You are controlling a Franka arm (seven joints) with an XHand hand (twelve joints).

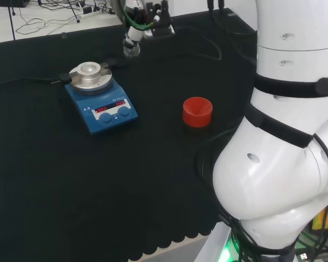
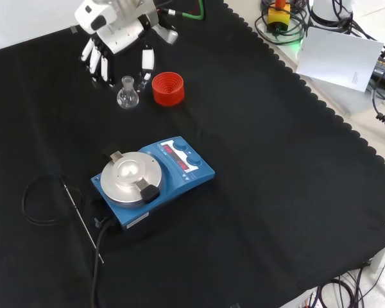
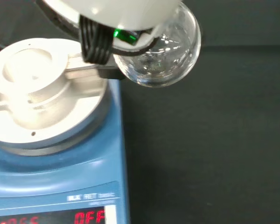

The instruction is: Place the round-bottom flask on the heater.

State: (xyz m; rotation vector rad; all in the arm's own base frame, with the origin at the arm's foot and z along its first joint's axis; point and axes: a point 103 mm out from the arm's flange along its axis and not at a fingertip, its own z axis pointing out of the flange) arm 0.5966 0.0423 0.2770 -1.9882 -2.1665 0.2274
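Hand [image 2: 119,38] grasps the round-bottom flask [image 2: 128,94] by the neck, fingers [image 2: 147,61] curled round it, flask held above the cloth [image 2: 276,192]. Flask upright: neck up, bulb down, long axis vertical. In the front view it hangs just left of the red ribbed stand [image 2: 168,88], apart from it, and well up-view of the heater [image 2: 151,179]. Heater's round metal top is bare. Wide open cloth around the heater; the scalloped cloth edge is far off at front-view right.

In the wrist view the blurred white hand [image 3: 126,11] covers the round-bottom flask's [image 3: 161,51] neck, and the picture's edge cuts off the heater's [image 3: 56,154] front panel.
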